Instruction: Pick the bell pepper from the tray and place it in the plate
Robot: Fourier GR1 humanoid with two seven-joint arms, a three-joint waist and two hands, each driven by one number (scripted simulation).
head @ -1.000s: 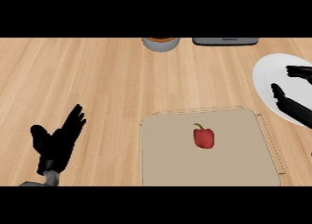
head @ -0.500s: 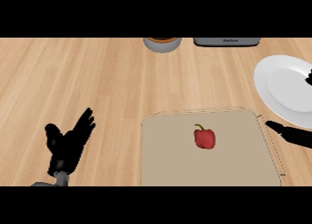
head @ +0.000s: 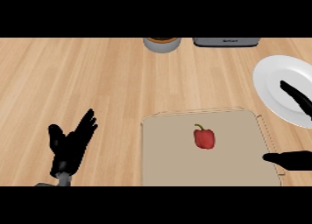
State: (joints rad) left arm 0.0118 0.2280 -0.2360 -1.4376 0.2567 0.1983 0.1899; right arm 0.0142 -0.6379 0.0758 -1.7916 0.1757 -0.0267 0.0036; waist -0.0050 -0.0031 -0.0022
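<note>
— Black on the pale wooden counter (head: 87, 78): how does the right hand (head: 294, 160) stand?
— Spread wide at the right edge, and it grasps nothing. A long straight finger lies across the white plate (head: 275, 74), and the thumb pokes in over the right rim of the tray (head: 165, 162).
— And the bell pepper (head: 204, 138)?
— Red, stem pointing away, lying near the middle of the tan tray. It is left of that thumb, apart from it, with nothing touching it.
— The left hand (head: 71, 146)?
— Resting low at the left, fingers straight and up, holding nothing, beside the tray.
</note>
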